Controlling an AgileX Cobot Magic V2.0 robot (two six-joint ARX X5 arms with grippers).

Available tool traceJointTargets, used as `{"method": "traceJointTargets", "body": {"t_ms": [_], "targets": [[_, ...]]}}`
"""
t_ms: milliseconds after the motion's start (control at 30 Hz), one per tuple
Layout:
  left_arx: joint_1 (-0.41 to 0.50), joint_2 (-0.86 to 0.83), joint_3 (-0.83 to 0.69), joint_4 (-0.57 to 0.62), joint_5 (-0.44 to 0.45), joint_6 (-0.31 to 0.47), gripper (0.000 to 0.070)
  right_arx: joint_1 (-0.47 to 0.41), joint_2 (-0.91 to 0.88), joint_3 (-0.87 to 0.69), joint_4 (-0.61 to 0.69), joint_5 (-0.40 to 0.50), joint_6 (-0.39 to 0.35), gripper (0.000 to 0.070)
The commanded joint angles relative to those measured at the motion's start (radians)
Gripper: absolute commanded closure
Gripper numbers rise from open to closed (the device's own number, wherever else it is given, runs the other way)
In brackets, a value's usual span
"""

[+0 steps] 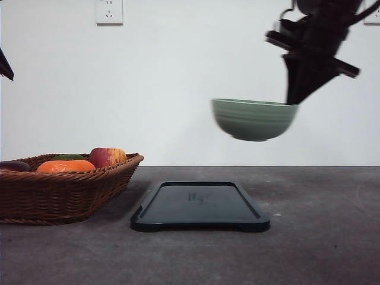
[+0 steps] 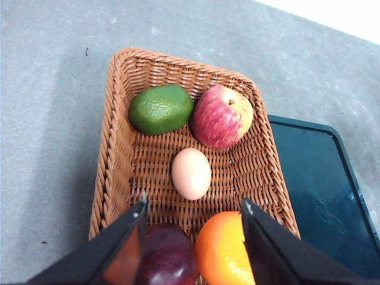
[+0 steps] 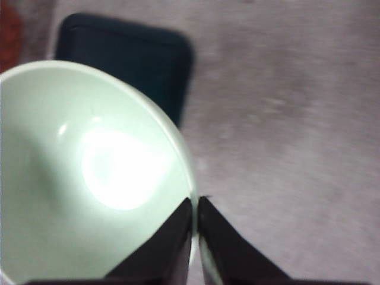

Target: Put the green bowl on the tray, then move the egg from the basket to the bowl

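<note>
Green bowl [image 1: 254, 119] rim between right tool [image 1: 293, 100] fingers

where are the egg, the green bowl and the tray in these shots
egg [image 2: 191, 173]: left wrist view, middle of its shell, in the basket.
green bowl [image 1: 254, 120]: front view, ridged outer wall, held in the air.
tray [image 1: 199, 203]: front view, bare flat floor.

No text, label, brand or number can be read. The flat dark blue-black glossy tray [image 1: 200, 205] carries a faint mark at its centre, seen in the front and left wrist views [image 2: 323, 211], too small and dim to make out.
</note>
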Motion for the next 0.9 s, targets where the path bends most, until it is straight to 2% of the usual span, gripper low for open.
{"method": "traceJointTargets", "body": {"t_ms": [0,167,367,800,867], "targets": [[-0.002,0.005,0.02,0.008,0.006,0.001,0.039,0.04,0.025,0.023,0.03,-0.006,0.031,0.07],[-0.002,0.005,0.02,0.007,0.006,0.001,0.039,0.14,0.066,0.023,0.112,-0.003,0.066,0.07],[-0.002,0.005,0.02,0.003,0.006,0.001,0.039,0.204,0.143,0.023,0.138,0.029,0.081,0.07],[-0.002,0.005,0.02,0.003,0.006,0.001,0.039,0.205,0.268,0.023,0.131,0.047,0.093,0.0699],[-0.002,0.005,0.02,0.003,0.006,0.001,0.039,0.205,0.271,0.023,0.127,0.047,0.092,0.066]]}}
